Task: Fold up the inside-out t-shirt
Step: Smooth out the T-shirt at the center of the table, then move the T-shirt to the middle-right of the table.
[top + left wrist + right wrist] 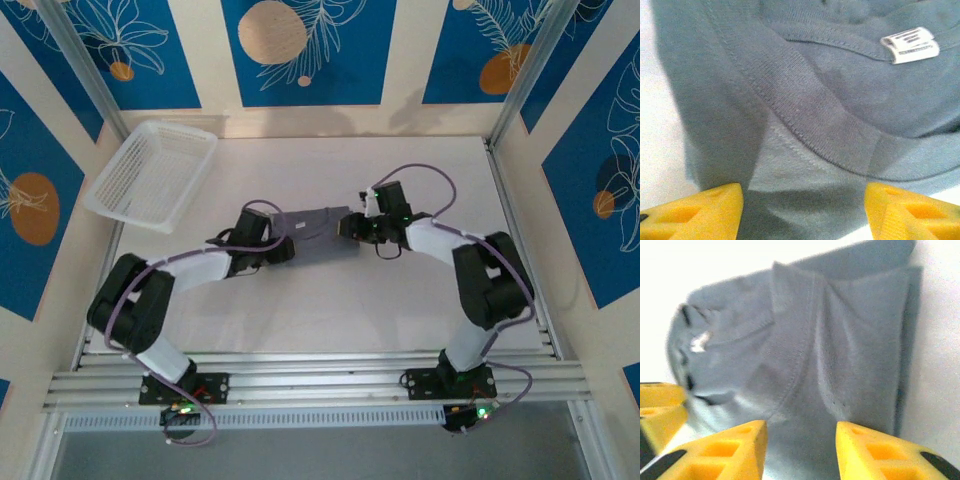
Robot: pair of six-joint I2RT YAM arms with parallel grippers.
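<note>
The inside-out t-shirt (318, 236) lies as a small slate-grey folded bundle in the middle of the table, between the two grippers. My left gripper (285, 247) is at its left end, open, its yellow fingers spread wide over the cloth (802, 210). The ribbed collar (815, 110) and a white label (910, 45) face up just in front of it. At the shirt's right end, my right gripper (352, 226) hovers with its jaws apart above the fabric (800, 450). Nothing is pinched between them. The shirt's folded edge (905, 340) runs along its far side.
A white mesh basket (155, 175) sits tilted at the back left corner. The white table (400, 300) is walled by blue patterned panels, with metal posts at the back corners. The aluminium rail (320, 380) holding both arm bases runs along the near edge.
</note>
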